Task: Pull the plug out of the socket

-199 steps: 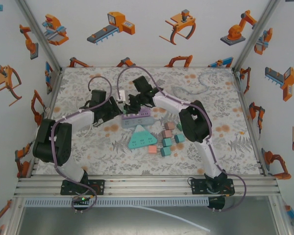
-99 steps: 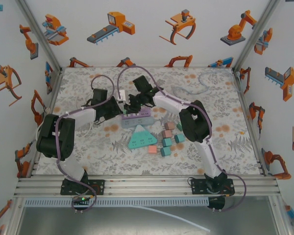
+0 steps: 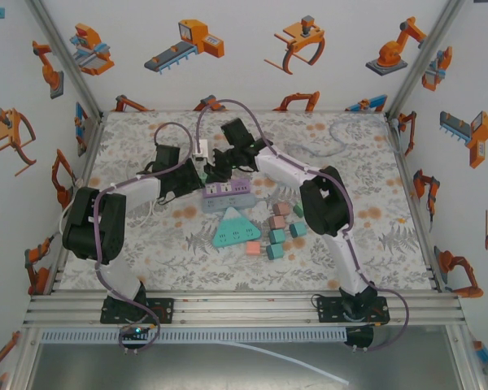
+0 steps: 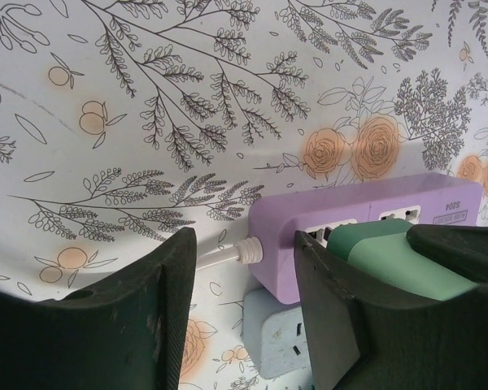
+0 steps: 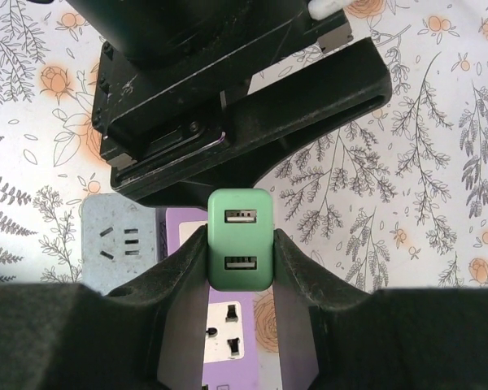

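The plug (image 5: 241,240) is a green block with two USB ports, and my right gripper (image 5: 241,236) is shut on its sides. It stands over the purple socket strip (image 5: 228,325). In the left wrist view the plug (image 4: 390,252) leans at the strip's (image 4: 366,215) white socket face; I cannot tell whether its pins are out. My left gripper (image 4: 242,240) is open, its jaws straddling the strip's cord end without squeezing it. From above, both grippers, left (image 3: 193,172) and right (image 3: 218,169), meet at the left end of the strip (image 3: 228,192).
A blue-grey socket strip (image 4: 289,333) lies alongside the purple strip. The purple strip's white cord (image 4: 220,256) runs off to the left. Near the table's middle lie a teal triangular socket (image 3: 233,228) and several small pink and teal cubes (image 3: 276,231).
My left gripper's jaws have narrowed round the strip's end and its arm has shifted. My right gripper has moved a little toward the back with the plug.
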Controlling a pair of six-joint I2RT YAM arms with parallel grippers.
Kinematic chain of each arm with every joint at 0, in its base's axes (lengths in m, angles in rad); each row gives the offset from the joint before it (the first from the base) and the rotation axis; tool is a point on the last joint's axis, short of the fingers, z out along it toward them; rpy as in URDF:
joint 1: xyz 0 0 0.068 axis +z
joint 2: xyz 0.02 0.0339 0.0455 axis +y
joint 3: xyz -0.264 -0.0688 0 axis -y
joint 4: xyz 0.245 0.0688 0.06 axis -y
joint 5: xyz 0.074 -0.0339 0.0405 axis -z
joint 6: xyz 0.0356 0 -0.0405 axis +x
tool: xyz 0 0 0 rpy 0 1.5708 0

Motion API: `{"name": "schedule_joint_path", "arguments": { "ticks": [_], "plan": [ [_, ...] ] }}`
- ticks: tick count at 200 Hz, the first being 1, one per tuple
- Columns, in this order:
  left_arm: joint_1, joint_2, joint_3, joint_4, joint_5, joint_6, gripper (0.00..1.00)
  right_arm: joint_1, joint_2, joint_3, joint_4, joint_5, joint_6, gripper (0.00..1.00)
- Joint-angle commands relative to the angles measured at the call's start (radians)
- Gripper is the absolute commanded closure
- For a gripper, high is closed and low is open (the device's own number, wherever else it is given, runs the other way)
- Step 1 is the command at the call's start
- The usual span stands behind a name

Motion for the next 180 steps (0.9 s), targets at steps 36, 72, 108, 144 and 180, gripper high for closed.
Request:
{"name": "schedule_joint_path", "arguments": {
  "ticks": [36,72,108,144,180],
  "plan": [
    [-0.022,-0.019,-0.035,-0.104,-0.014,0.052,0.51,0.008,-0.076,-0.028,0.102,-0.032,0.078,0.88],
    [-0.021,-0.109,-0.024,-0.097,-0.003,0.072,0.51,0.005,-0.175,-0.086,0.146,0.012,0.190,0.90],
    [-0.025,-0.204,-0.018,-0.076,0.010,0.111,0.50,-0.006,-0.310,-0.211,0.274,0.167,0.416,0.92],
    [-0.035,-0.339,-0.050,-0.022,0.090,0.180,0.48,-0.048,-0.456,-0.306,0.305,0.284,0.681,0.92],
    [-0.076,-0.471,-0.072,0.007,0.200,0.283,0.42,-0.141,-0.627,-0.524,0.459,0.258,0.991,0.92]
  ]
}}
